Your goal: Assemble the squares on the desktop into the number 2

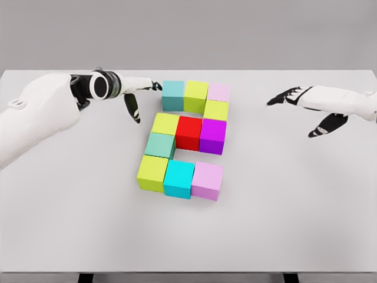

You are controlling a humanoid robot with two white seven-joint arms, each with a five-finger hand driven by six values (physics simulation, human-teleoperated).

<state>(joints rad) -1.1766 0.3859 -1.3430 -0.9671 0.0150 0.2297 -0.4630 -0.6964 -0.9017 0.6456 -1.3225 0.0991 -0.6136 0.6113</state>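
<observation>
Head view: blocks mid-worktop, already reading as a 2. Left robot hand just beside teal top-left block, fingers spread, gripping nothing. Right robot hand well apart from teal block, open, empty. Judged final step: nudge teal block flush, then withdraw.

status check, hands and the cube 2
Left hand open, fingertips beside teal cube. Right hand open, off to the side. Cubes form a 2, bottom row at cyan cube. Nothing blocking.
</observation>
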